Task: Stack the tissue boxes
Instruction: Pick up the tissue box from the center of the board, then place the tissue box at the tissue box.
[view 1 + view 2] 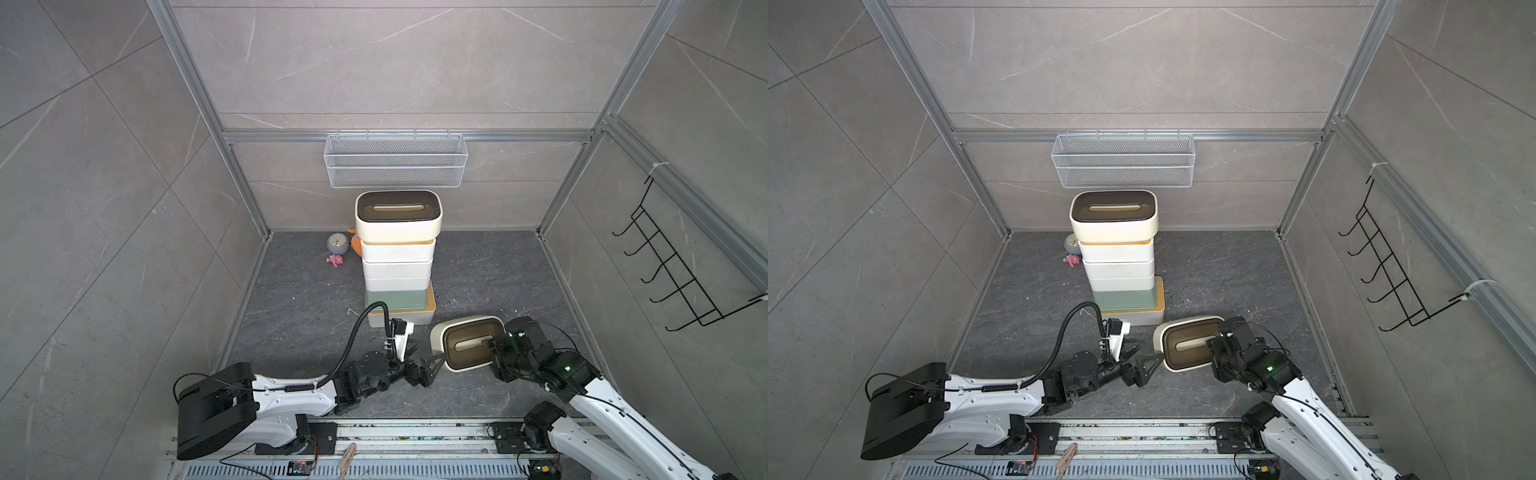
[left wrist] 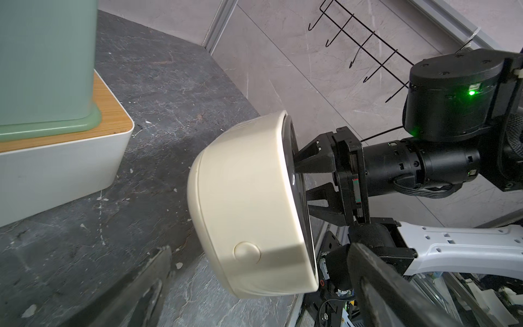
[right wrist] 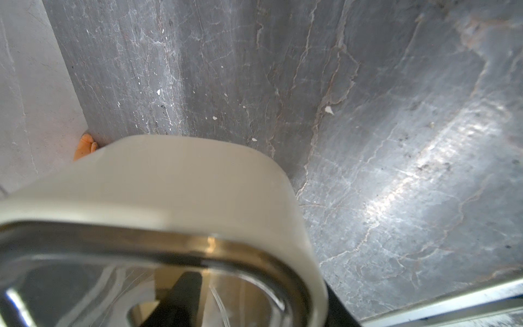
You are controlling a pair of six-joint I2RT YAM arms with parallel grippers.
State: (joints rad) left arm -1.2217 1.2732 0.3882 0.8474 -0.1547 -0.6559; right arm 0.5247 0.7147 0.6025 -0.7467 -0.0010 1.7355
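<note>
cream box with dark-brown lid is gripped at its slot by the right pincer and held tilted over the surface, near the stack of boxes. left pincer is spread wide, empty, just beside it.

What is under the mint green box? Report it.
A white box with a bamboo lid sits under the mint green box. Only an edge strip of the lid shows; its middle and slot are covered.

Wall panels are grey, marble-look, aluminium-framed. Floor is dark veined stone (white flecks scattered). Mesh basket hangs on the rear wall, hook rack on a side wall.
</note>
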